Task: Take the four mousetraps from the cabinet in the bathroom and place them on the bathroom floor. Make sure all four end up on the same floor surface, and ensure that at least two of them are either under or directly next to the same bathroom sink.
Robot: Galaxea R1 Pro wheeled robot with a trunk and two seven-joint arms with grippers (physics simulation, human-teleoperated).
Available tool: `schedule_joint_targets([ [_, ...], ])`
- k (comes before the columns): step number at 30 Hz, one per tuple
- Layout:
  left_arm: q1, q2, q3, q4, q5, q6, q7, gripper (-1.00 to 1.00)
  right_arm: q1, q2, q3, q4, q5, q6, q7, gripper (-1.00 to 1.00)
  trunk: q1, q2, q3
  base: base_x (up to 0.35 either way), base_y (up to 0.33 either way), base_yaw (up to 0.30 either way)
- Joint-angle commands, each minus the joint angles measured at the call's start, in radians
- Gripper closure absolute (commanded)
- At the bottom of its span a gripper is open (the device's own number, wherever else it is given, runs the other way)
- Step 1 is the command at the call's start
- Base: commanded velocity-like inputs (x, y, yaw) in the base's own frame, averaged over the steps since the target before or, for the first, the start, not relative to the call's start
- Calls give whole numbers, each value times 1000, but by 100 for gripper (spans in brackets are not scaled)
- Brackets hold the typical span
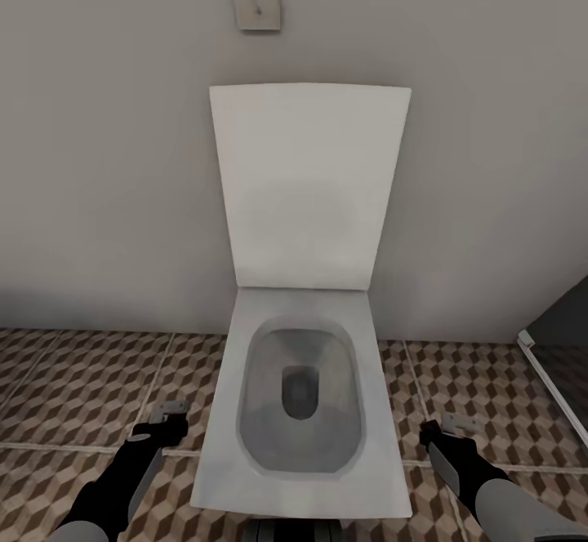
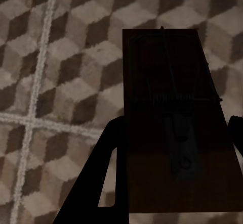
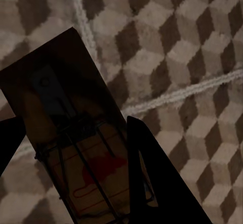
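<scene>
Two mousetraps were in play, one per gripper, and that was the whole count of traps I could find. Biggest thing in the head view was one white square-edged toilet with its lid flipped up against a plain grey wall, plus one small square plate on that wall above it. Under everything ran the bathroom floor, tiles with the brown and beige cube print and pale grout. Off at the right edge sat a dark panel with a white frame, couldn't tell what it was.

Both arms came in low from the bottom corners, one on each side of the toilet bowl, reaching forward. From the head, the left gripper and the right gripper each just showed a little pale bit at the tip, too small to read.

The wrist views filled that in. The left one showed the left mousetrap as a dark board with its spring and wire bar, clamped between the two fingers and hanging over the tiles. The right one showed the right mousetrap, tilted, with red printing on the wood, pinched between that gripper's fingers, also above the floor, with grout lines crossing below.
</scene>
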Motion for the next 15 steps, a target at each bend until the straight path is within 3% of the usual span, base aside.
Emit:
schedule_joint_targets([
  [1, 0, 0, 0, -2, -4, 6, 3, 100, 0, -1, 8, -2, -8, 7, -6, 100, 0, 0, -1, 0, 0, -70],
  [7, 0, 0, 0, -4, -4, 7, 3, 100, 0, 1, 7, -23, -11, 15, -9, 100, 0, 0, -1, 0, 0, -195],
  [15, 0, 0, 0, -4, -4, 7, 3, 100, 0, 2, 7, -37, -12, 17, -12, 100, 0, 0, -1, 0, 0, -44],
])
